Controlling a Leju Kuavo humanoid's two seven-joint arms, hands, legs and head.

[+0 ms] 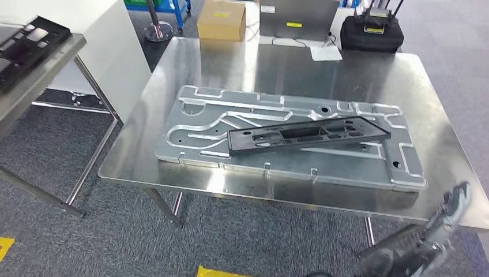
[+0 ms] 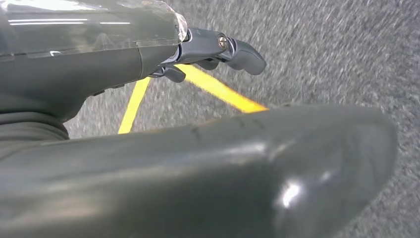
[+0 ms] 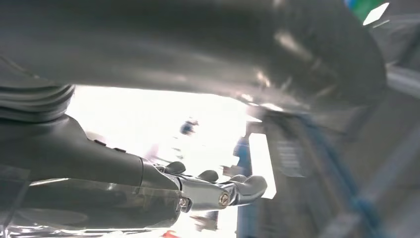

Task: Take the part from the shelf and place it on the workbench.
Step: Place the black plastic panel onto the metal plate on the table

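A long black plastic part (image 1: 308,134) lies flat on the grey metal fixture plate (image 1: 196,144) that rests on the steel workbench (image 1: 323,63). My right hand (image 1: 447,216) points upward beside the workbench's near right corner, apart from the part, with nothing in it. In the right wrist view its fingers (image 3: 233,191) stretch out loosely and hold nothing. My left hand (image 2: 218,49) hangs over the grey carpet, fingers extended and apart, holding nothing. Another black part (image 1: 26,40) lies on the shelf table (image 1: 57,63) at the far left.
A cardboard box (image 1: 221,20), a grey case (image 1: 297,17) and a black bag (image 1: 372,32) stand on a white table behind the workbench. A white cabinet (image 1: 115,52) stands between shelf and workbench. Yellow floor tape (image 2: 218,91) runs under my left hand.
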